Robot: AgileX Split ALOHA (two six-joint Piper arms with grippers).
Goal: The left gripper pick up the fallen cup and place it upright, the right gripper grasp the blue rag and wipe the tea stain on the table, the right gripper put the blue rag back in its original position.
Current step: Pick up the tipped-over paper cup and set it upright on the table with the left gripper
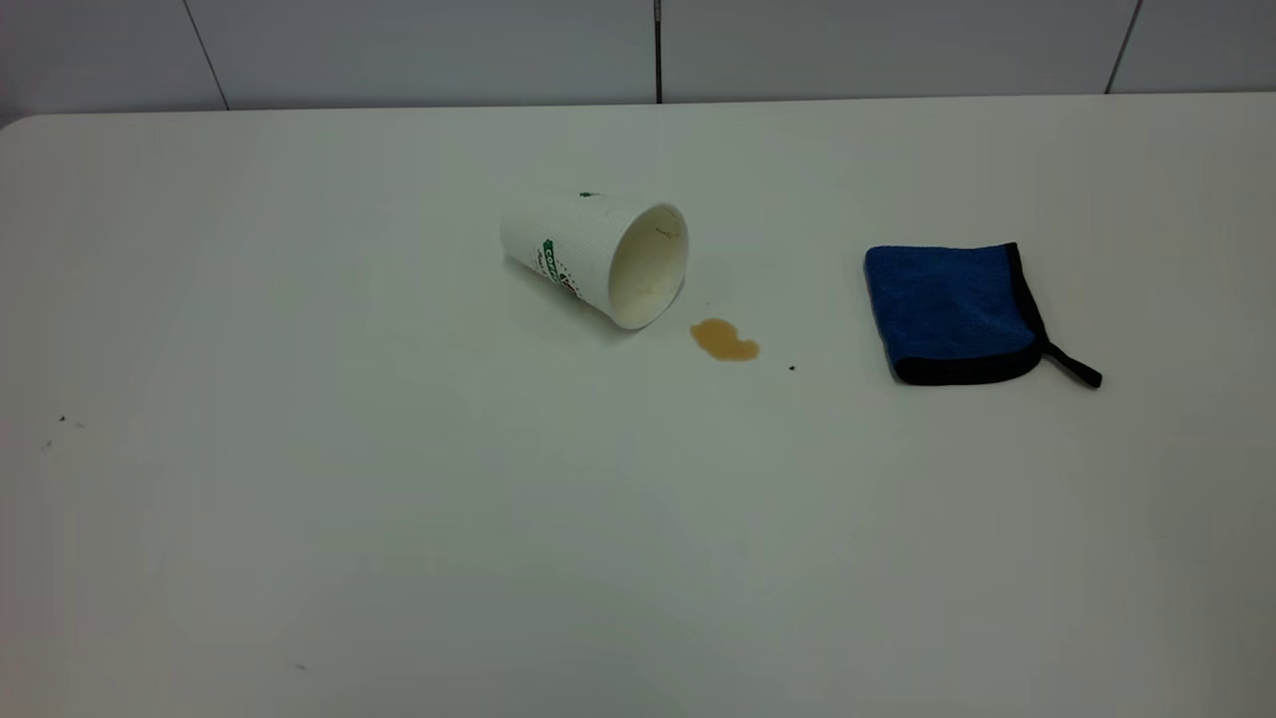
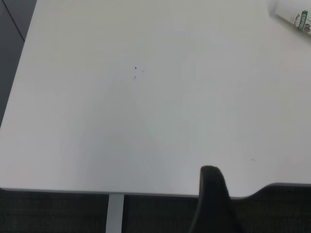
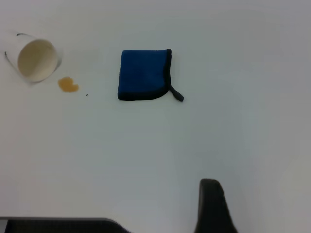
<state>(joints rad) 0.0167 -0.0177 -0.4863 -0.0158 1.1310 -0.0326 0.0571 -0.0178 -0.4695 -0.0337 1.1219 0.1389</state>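
White paper cup (image 1: 595,256): fallen cup, upper centre of the exterior view, lying on its side, mouth turned toward lower right, green banner print on the wall, cream-stained interior. Also seen at upper left of the right wrist view and, in part, at the upper right corner of the left wrist view.

Tea stain (image 1: 725,340): light-brown blotch on the table (image 1: 399,519), just beside the cup's rim, apart from it; a tiny dark speck (image 1: 792,368) lies near, to its right.

Blue rag (image 1: 952,312): folded, black-edged, black loop tail trailing to lower right; right of centre, well apart from the stain and cup.

Left gripper (image 2: 212,201): only one dark finger shows, at the lower edge of the left wrist view, over the table's near edge and well apart from the cup; whether the fingers stand apart or together cannot be told. Right gripper (image 3: 212,206): likewise one dark finger at the lower edge of its view, well away from the rag; state cannot be told. Neither arm appears in the exterior view.

Step in hand, judged: nothing begun; cup first. Advised: approach across the cup's wall near mid-height, squeeze lightly as thin paper will likely crush, tip upright and set down clear of the stain.

Surface and room: plain white tabletop, rounded corner at upper left, scattered specks; pale panelled wall (image 1: 638,45) with dark seams behind.
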